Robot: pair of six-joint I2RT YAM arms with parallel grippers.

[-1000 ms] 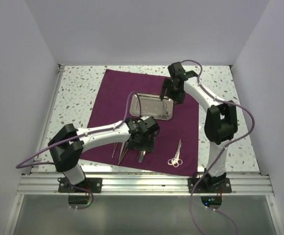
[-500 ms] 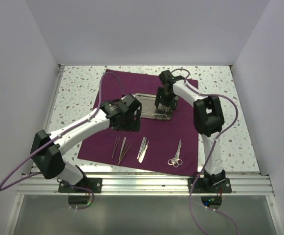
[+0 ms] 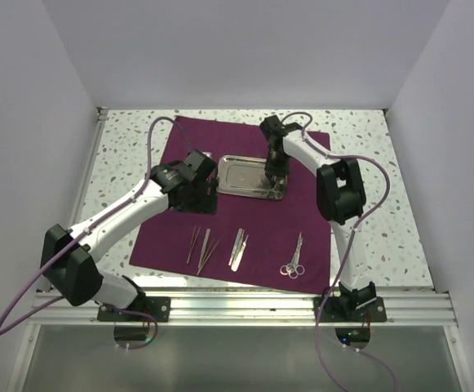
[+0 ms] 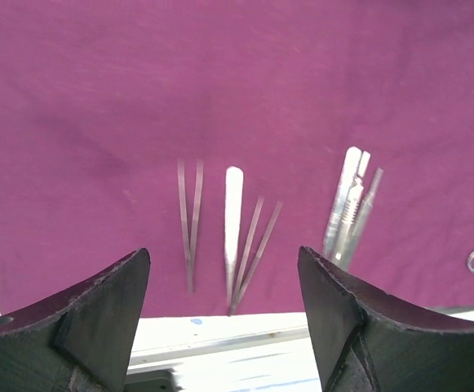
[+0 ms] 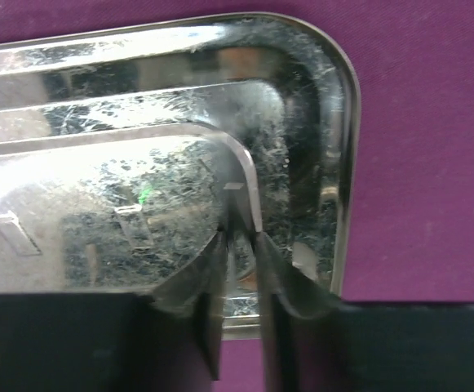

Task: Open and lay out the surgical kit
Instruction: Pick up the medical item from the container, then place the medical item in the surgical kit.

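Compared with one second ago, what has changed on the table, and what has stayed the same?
The left gripper drew away from the forceps lying on the cloth and swung back and to the left; its fingers are open and empty. The right gripper shifted slightly left over the steel tray and is shut on its rim. The tray, cloth, tweezers and scissors kept their places.

The top external view looks down from above and behind the arm bases (image 3: 135,310) over the tabletop (image 3: 130,131). The left wrist view hangs near the cloth wrap (image 4: 237,82), facing its near edge; the right wrist view sits very close on a tray (image 5: 344,163) corner; the overhead shows both
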